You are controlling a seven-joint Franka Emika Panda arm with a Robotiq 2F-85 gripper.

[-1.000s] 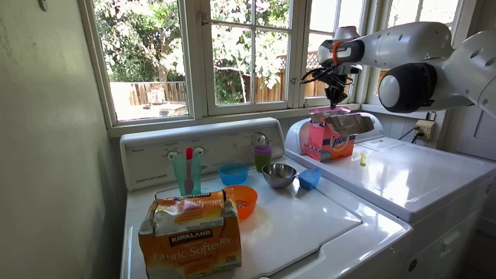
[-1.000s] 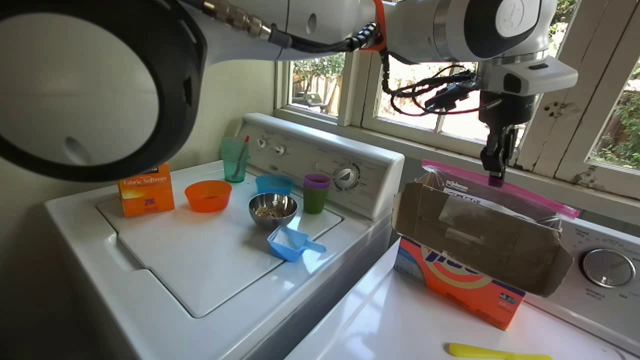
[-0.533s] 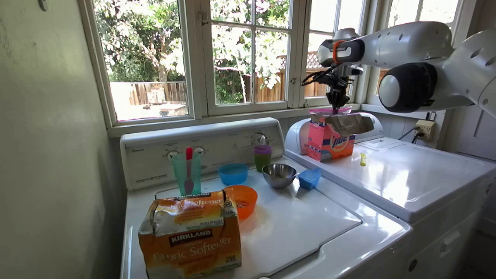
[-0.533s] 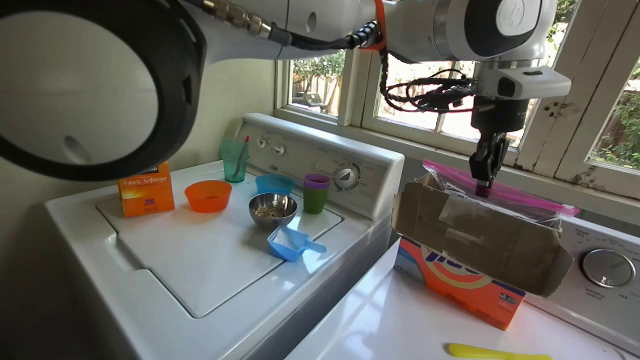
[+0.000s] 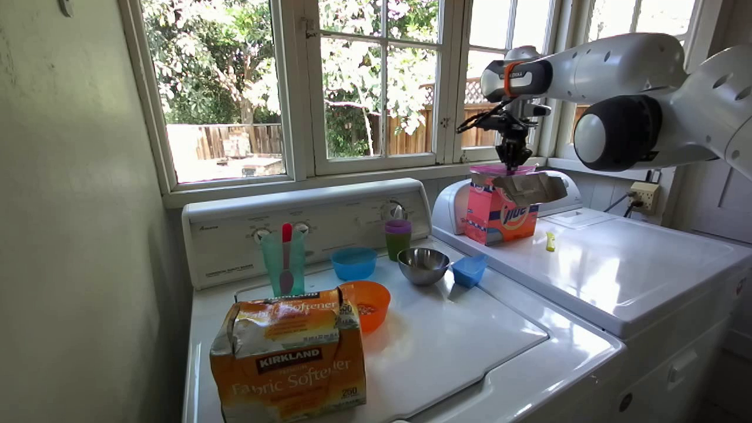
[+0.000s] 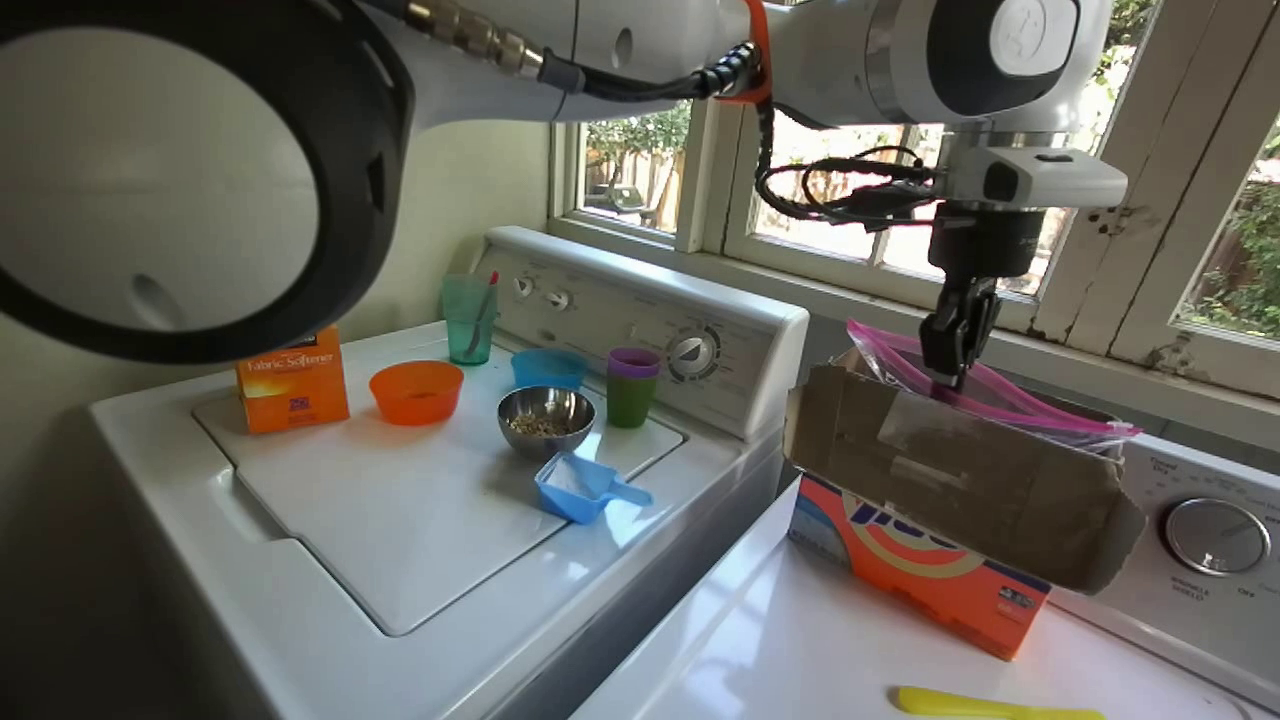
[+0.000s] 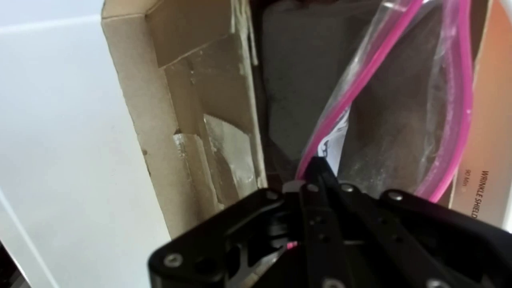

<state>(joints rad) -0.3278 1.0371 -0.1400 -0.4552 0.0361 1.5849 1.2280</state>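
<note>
My gripper [image 6: 945,385] points down at the mouth of a clear zip bag with a pink edge [image 6: 1080,416]. The bag stands inside an open orange detergent box [image 6: 930,580] on the right-hand machine. In the wrist view the fingers [image 7: 320,166] are together. They touch one pink edge [image 7: 352,90] of the bag from the inner side, pressing it toward the box's raised cardboard flap [image 7: 192,160]. The other pink edge [image 7: 466,116] bows away, so the bag's mouth gapes. The fingertips are partly hidden behind the pink strip in an exterior view, and appear just above the box [image 5: 499,217].
A yellow utensil [image 6: 990,706] lies on the machine before the box. The window sill [image 6: 900,315] runs close behind the gripper. On the other machine stand a steel bowl [image 6: 545,420], blue scoop [image 6: 580,490], orange bowl [image 6: 417,392], green cup [image 6: 632,390] and softener box [image 5: 288,364].
My gripper has moved down and toward the box's flap side. The bag's near pink edge has been pushed the same way, and the two edges have spread apart. The box has not moved.
</note>
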